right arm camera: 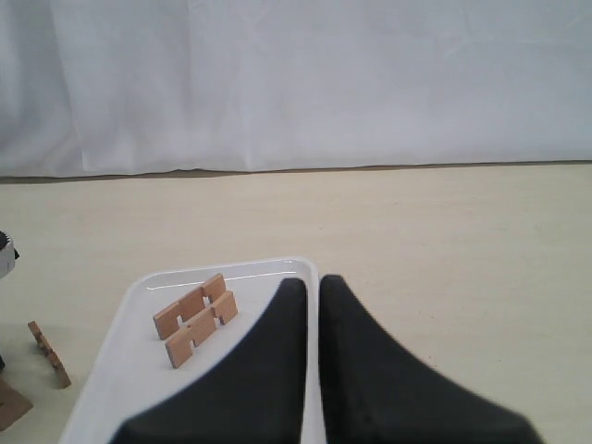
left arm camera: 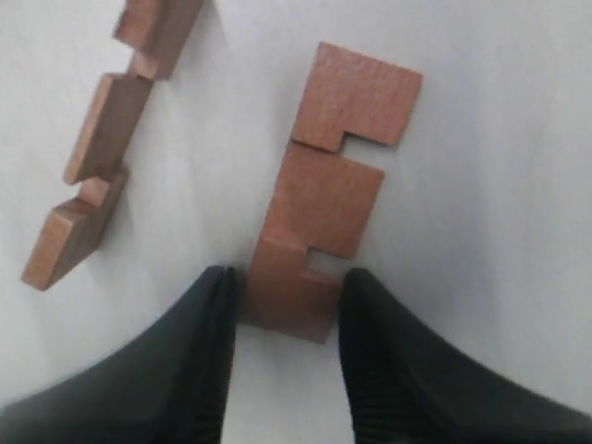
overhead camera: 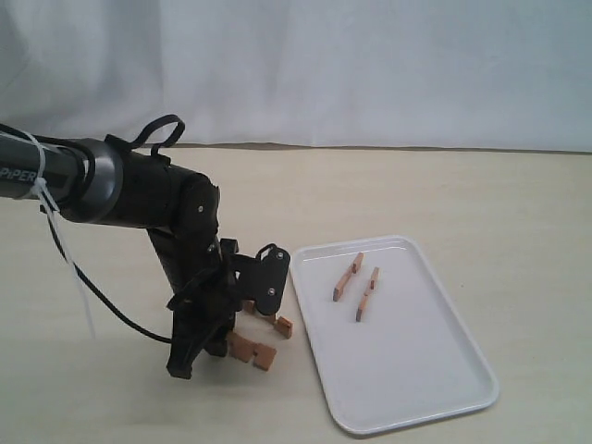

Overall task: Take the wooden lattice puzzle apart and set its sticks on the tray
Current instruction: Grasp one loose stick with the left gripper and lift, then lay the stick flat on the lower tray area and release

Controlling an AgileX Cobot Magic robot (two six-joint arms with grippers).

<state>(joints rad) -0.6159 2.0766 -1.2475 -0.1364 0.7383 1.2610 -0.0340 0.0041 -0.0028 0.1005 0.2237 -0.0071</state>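
Note:
The lattice puzzle is apart. Two reddish-brown sticks [overhead camera: 348, 276] [overhead camera: 367, 293] stand on edge side by side on the white tray [overhead camera: 407, 361]; the right wrist view shows them as sticks [right arm camera: 190, 305] [right arm camera: 201, 329] on the tray [right arm camera: 129, 370]. Two more sticks lie on the table left of the tray. My left gripper [left arm camera: 288, 282] is open, its fingers closely straddling the end of one flat stick [left arm camera: 328, 194], seen from outside as the stick [overhead camera: 252, 351]. The other loose stick [left arm camera: 97, 153] lies beside it. My right gripper [right arm camera: 312, 282] is shut and empty, back from the tray.
The left arm [overhead camera: 176, 222] reaches down steeply just left of the tray, with a cable [overhead camera: 83, 287] trailing from it. A white cloth backdrop [overhead camera: 370, 65] closes the far side of the table. The right arm is out of the exterior view.

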